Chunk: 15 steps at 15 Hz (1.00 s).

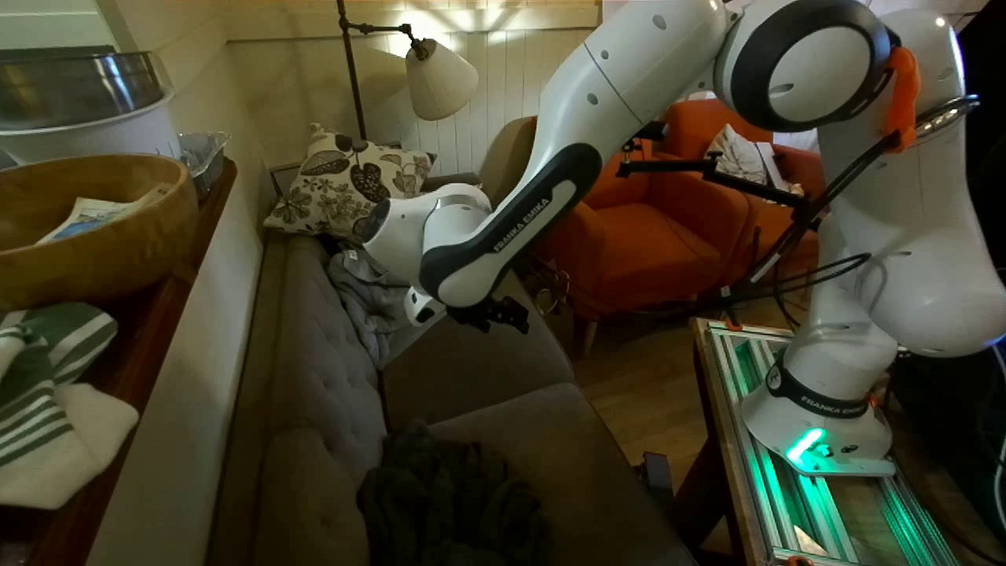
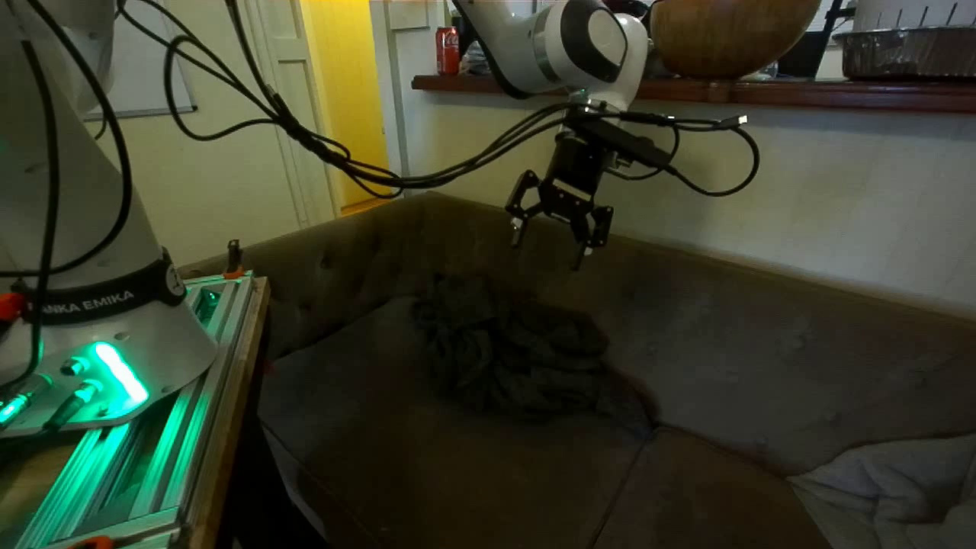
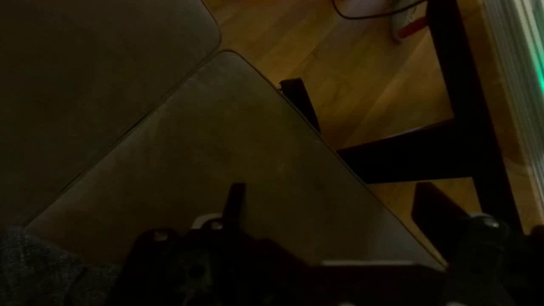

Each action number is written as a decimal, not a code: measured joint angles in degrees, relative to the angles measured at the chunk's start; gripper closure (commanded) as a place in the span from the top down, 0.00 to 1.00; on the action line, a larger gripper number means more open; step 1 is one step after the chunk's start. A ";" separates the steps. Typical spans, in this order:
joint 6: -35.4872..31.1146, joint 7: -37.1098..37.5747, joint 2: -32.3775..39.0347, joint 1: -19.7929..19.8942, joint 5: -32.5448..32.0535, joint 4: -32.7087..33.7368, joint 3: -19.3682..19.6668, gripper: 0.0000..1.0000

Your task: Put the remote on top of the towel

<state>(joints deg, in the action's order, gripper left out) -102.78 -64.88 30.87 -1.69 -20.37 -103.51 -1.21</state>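
A dark, crumpled cloth, which looks like the towel, lies on the sofa seat in both exterior views (image 1: 456, 503) (image 2: 518, 351). Its edge also shows at the lower left of the wrist view (image 3: 46, 267). I cannot make out a remote in any view. My gripper (image 2: 550, 248) hangs in the air above the sofa, fingers downward, apart from the cloth. In the wrist view its two fingers (image 3: 331, 187) stand wide apart with nothing between them, over the seat cushion and its front edge. The gripper also shows in an exterior view (image 1: 503, 314).
The sofa (image 1: 542, 448) has a backrest along the wall. A light grey cloth (image 1: 369, 295) and a patterned cushion (image 1: 354, 177) lie farther along it. A ledge (image 2: 686, 91) holds a wooden bowl (image 2: 732, 34). Loose cables (image 2: 457, 171) hang by the arm.
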 measured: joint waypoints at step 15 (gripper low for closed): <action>9.13 -20.32 29.77 -11.49 -7.83 28.03 -3.52 1.00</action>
<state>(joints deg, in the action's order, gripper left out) -93.65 -85.20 60.64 -13.19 -28.20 -75.47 -4.74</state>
